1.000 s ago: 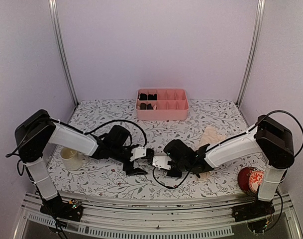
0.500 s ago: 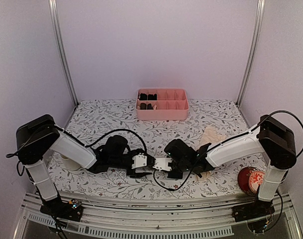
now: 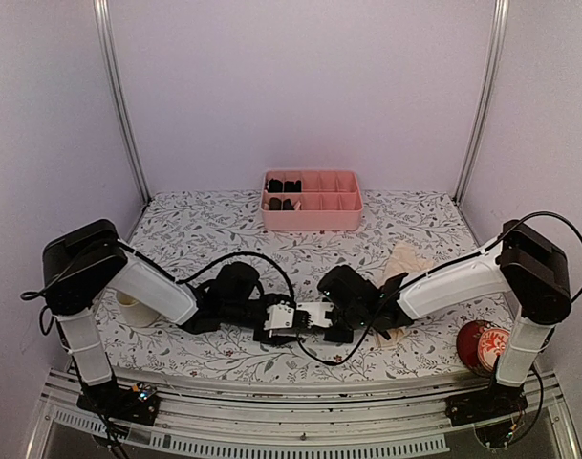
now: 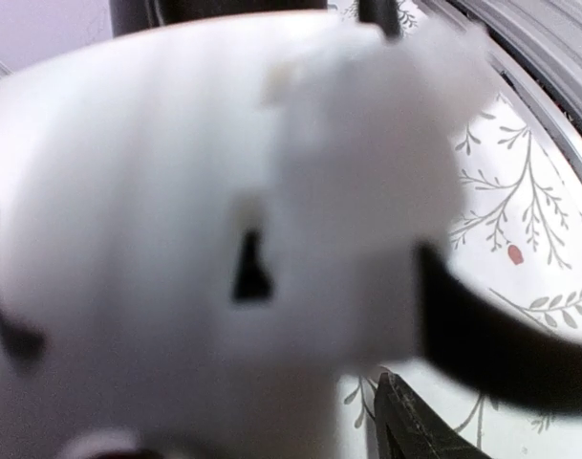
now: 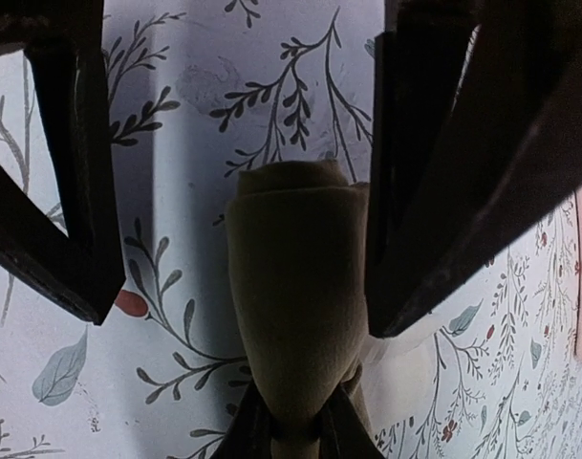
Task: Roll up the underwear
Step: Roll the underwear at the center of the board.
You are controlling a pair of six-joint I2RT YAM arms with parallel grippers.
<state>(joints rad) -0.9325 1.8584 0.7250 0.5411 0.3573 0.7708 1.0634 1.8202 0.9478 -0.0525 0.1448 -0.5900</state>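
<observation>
So the left arm had swung in toward the middle of the front edge of the surface, and the left pincer ended up nose to nose with the right pincer, its jaws a bit narrower than a second before.

The olive-brown underwear was already a tight roll, lying just off the front edge near the middle. The right pincer was nipped narrow on one end of it. The left pincer's dark fingers stood apart on either side of the other end, not clamped yet. The left wrist view was just a white blur, no help there.

Looked to me like a handover or a final tuck. The next move called for a gentle squeeze so the layers wouldn't spring open.

The fabric looked soft, thin and matte, wound into a smooth stubby cylinder. The peach-beige underwear lay crumpled toward the right edge, unrolled.
</observation>
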